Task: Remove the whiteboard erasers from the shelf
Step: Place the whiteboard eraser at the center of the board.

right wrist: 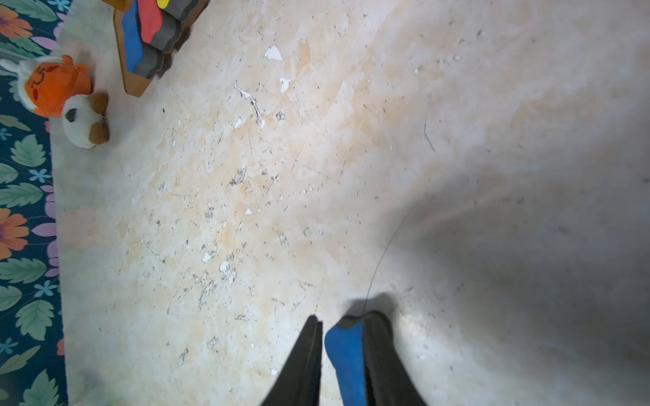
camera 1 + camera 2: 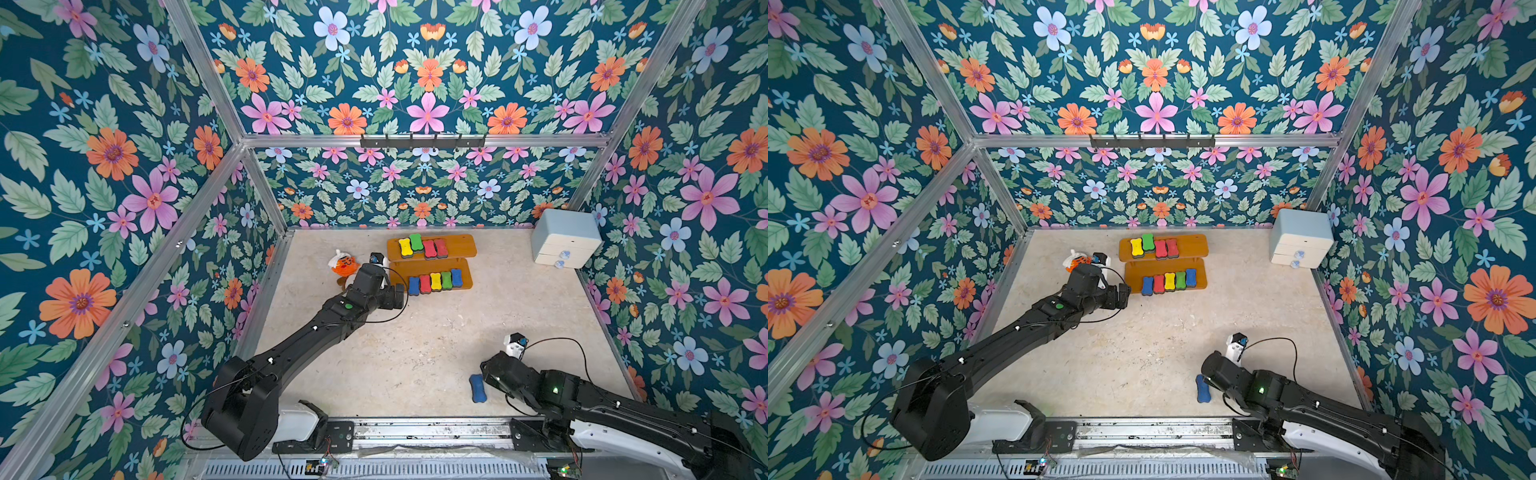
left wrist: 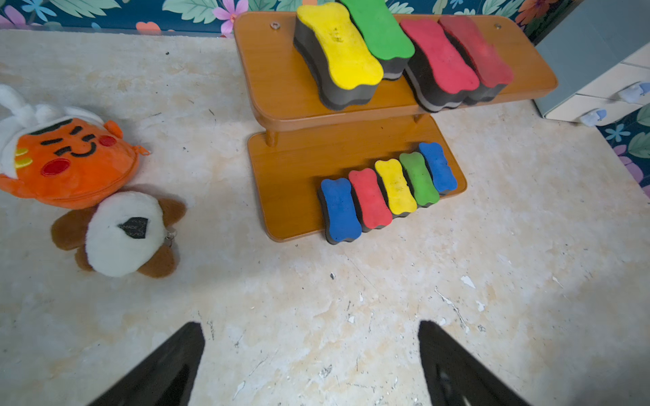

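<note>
Centrally, toward the rear of the mottled beige tabletop [image 2: 436,340], stands the small two-tier orange-brown wooden shelf [image 2: 461,245]. Its upper board [image 3: 278,81] carries four bone-shaped foam whiteboard erasers [image 3: 381,31] with dark undersides, side by side: one yellow, one green, two red. Its lower board [image 3: 288,186] carries a row of five erasers [image 3: 395,191] along the front edge: blue, red, yellow, green, blue.

A tenth blue eraser [image 2: 478,388] lies on the tabletop near the front, well apart from the shelf. Count: ten erasers in all, nine on the shelf and one off it.

The right end effector [image 1: 343,321] brackets this blue eraser with its jaws slightly parted. One finger lies against it, and a narrow gap shows between its blue face and the other finger. The left end effector [image 3: 309,325] hangs over bare tabletop in front of the lower board, jaws spread wide and holding nothing.

Left of the shelf lie one orange plush toy [image 3: 67,165] and one brown-and-white plush toy [image 3: 123,232], touching each other. One pale blue-white drawer box [image 2: 567,239] occupies the rear right corner, with both drawers closed.
</note>
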You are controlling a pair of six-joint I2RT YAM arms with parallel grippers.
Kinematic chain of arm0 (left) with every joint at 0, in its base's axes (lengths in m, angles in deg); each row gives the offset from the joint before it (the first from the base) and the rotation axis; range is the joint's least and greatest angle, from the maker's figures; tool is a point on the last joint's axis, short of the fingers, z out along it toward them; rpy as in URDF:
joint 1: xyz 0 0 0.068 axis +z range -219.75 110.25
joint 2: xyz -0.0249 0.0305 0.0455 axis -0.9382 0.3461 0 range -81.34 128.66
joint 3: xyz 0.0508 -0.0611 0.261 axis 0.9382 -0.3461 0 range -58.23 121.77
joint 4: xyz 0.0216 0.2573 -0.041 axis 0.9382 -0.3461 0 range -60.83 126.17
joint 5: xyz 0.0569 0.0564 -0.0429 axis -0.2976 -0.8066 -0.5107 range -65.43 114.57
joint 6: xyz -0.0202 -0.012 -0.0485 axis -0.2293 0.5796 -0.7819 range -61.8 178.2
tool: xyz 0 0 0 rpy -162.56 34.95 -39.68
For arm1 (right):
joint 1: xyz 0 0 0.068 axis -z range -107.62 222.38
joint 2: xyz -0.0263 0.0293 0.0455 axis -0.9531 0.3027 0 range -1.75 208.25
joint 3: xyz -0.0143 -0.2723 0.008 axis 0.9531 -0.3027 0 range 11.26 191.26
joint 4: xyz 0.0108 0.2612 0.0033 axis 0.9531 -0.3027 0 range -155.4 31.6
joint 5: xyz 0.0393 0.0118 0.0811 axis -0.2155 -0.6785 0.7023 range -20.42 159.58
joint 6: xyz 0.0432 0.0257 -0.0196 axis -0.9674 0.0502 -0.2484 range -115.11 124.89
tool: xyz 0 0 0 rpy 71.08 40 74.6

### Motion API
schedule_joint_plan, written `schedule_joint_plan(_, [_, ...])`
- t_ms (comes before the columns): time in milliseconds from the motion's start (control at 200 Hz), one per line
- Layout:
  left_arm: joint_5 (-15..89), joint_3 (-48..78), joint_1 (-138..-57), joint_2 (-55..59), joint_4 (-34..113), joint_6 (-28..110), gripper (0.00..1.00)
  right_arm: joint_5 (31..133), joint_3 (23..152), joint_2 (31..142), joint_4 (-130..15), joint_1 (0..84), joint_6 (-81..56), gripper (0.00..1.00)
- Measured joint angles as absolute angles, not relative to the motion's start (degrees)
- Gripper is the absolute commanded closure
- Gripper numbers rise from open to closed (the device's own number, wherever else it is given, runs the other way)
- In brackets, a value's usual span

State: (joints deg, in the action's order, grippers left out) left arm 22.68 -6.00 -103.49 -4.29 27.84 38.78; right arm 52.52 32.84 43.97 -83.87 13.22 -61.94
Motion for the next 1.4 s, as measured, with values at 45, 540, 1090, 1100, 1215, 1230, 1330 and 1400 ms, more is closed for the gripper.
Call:
schedule_joint_plan(45, [22.87,-5.98,-103.49,-4.05,27.81,38.78,0.01,54.34,33.76,46.0,-82.45,16.06,-58.09,0.74])
schedule_joint_plan(540, [25.76,-4.82,-103.49,-1.66,27.64,40.09,0.03,69.97,34.66,59.46,-70.76,24.55,-38.29,0.8])
schedule_joint_plan(1090, [24.75,-4.71,-103.49,-1.69,26.96,40.07,0.01,74.38,29.11,55.03,-68.99,24.41,-38.27,0.81])
schedule_joint_plan(1100, [24.73,-4.69,-103.49,-1.66,26.9,40.07,0.01,74.49,29.04,54.94,-68.99,24.39,-38.55,0.81])
schedule_joint_plan(1215, [24.73,-4.51,-103.49,-1.34,26.24,40.04,0.01,75.12,28.89,54.81,-68.99,23.96,-38.97,0.81])
schedule_joint_plan(1230, [24.73,-4.51,-103.49,-1.34,26.15,40.04,0.01,75.15,28.89,54.79,-68.99,23.87,-38.97,0.81])
schedule_joint_plan(1330, [24.75,-4.41,-103.49,-1.34,25.87,40.02,0.01,75.32,28.89,54.61,-68.99,23.45,-39.18,0.81])
schedule_joint_plan(1400, [24.77,-4.16,-103.49,-1.34,25.78,40.0,0.01,75.32,28.91,54.48,-69.12,23.23,-39.23,0.8])
